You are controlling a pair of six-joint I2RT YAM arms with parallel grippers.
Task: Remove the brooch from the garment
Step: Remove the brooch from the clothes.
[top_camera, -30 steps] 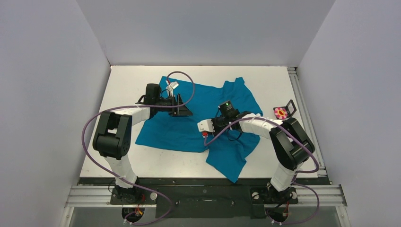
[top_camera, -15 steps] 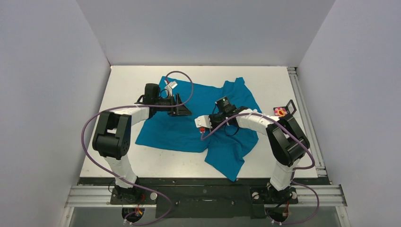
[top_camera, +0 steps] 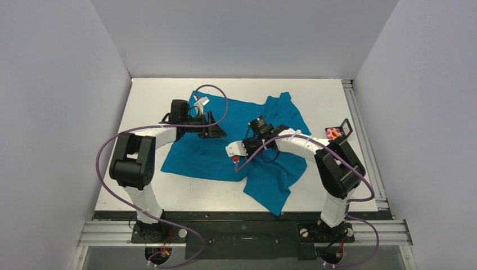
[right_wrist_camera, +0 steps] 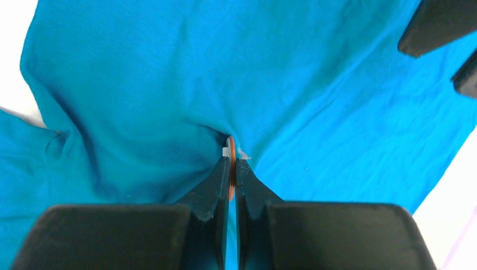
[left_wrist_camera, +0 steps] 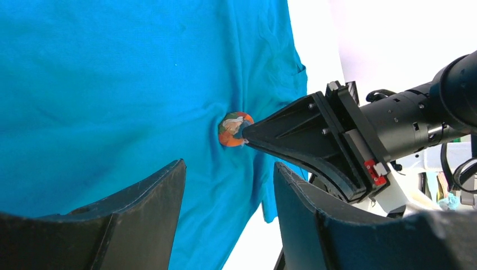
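Note:
The teal T-shirt (top_camera: 247,115) lies spread and rumpled mid-table; it fills the left wrist view (left_wrist_camera: 112,84) and the right wrist view (right_wrist_camera: 140,67). A pink flower brooch (top_camera: 334,133) lies on the white table right of the shirt. A round orange pin (left_wrist_camera: 232,128) sits on the shirt, its edge showing in the right wrist view (right_wrist_camera: 230,147). My right gripper (right_wrist_camera: 231,160) is shut on this pin and puckers the fabric; it also shows in the left wrist view (left_wrist_camera: 247,135) and the top view (top_camera: 239,147). My left gripper (left_wrist_camera: 229,166) is open and empty over the shirt, just left of the pin (top_camera: 216,130).
A small black object (top_camera: 345,127) stands beside the flower brooch near the metal rail (top_camera: 360,129) at the table's right edge. White walls close in the left, back and right. Purple cables loop above both arms.
My right gripper has shut on the pin. My left gripper has shifted slightly left.

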